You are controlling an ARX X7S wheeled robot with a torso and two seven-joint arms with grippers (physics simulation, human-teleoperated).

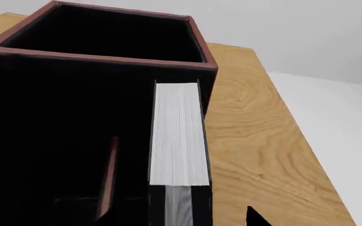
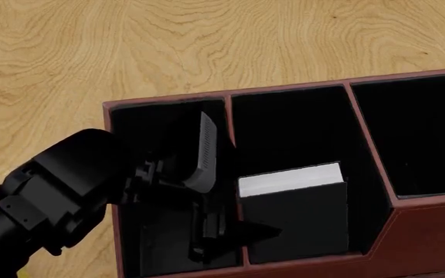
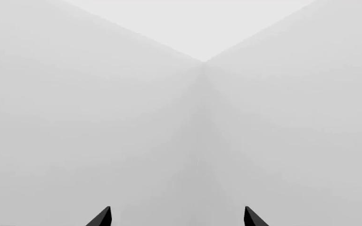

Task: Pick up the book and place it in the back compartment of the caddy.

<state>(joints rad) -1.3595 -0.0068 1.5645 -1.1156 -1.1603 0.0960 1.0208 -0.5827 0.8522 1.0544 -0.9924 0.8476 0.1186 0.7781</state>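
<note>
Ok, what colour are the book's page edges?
White, between black covers; the book shows best in the left wrist view.

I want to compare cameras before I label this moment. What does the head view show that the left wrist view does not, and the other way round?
Only the head view shows the left arm's dark body reaching into the caddy.

Only the left wrist view shows the table's edge, the pale floor beyond it and the book's page edges from close up.

Both show the book standing in the caddy, white page edges upward, on the wooden table.
</note>
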